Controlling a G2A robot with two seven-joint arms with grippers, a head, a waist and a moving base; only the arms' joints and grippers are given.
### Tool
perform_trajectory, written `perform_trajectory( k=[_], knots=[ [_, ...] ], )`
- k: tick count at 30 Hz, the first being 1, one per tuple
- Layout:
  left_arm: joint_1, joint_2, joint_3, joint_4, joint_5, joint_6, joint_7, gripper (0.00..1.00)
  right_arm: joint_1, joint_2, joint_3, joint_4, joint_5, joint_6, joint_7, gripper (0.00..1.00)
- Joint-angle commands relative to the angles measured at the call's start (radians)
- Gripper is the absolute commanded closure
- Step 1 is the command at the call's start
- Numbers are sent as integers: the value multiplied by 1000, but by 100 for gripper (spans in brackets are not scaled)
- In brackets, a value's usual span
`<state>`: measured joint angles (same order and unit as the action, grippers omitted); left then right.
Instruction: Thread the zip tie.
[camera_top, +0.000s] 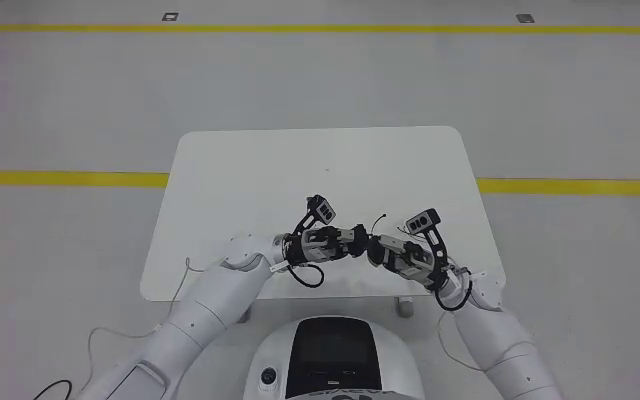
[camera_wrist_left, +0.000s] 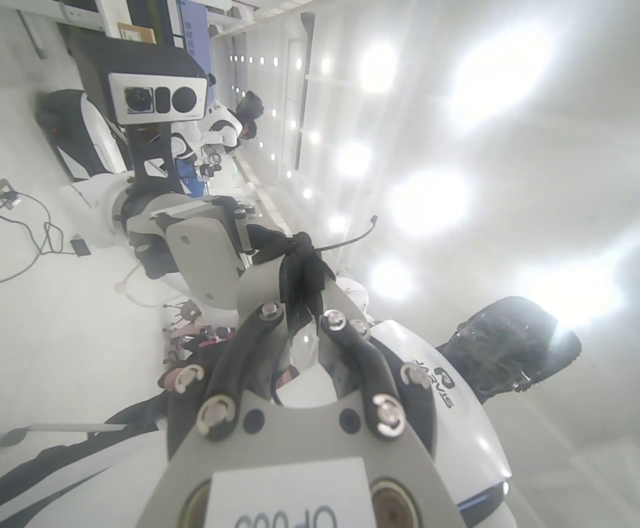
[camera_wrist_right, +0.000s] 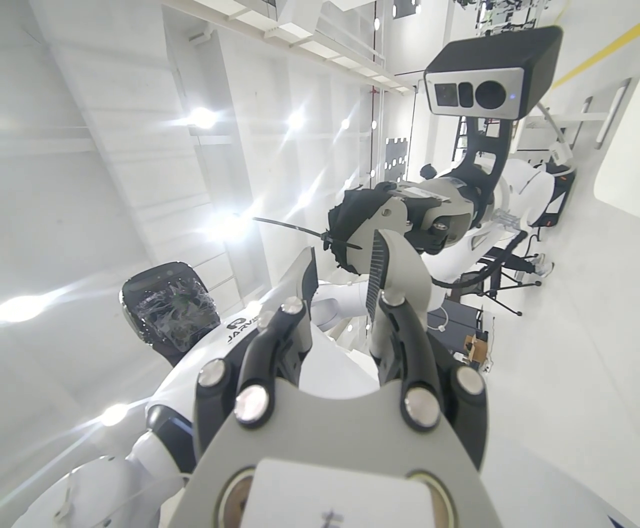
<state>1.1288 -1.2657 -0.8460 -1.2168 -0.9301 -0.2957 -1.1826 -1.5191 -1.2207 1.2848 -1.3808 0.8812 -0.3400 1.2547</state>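
Over table (camera_top: 250, 180), thin black zip tie (camera_wrist_left: 345, 243)

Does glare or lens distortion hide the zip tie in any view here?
Top view: even light, no glare; the zip tie is a thin dark curl over the white table. Left wrist view: ceiling lights bloom into white patches behind the zip tie, which stands out dark; the wide lens bends the room. Right wrist view: starburst flares beside it, strap traceable throughout.
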Motion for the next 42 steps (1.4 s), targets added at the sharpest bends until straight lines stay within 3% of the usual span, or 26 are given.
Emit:
perform_trajectory(
  k=[1,42],
  knots=[
    [0,0,0,0,0,0,0,100,1,-4,2,3,-2,0,2,78],
    [0,0,0,0,0,0,0,100,14,-56,37,30,-24,0,28,89]
  ],
)
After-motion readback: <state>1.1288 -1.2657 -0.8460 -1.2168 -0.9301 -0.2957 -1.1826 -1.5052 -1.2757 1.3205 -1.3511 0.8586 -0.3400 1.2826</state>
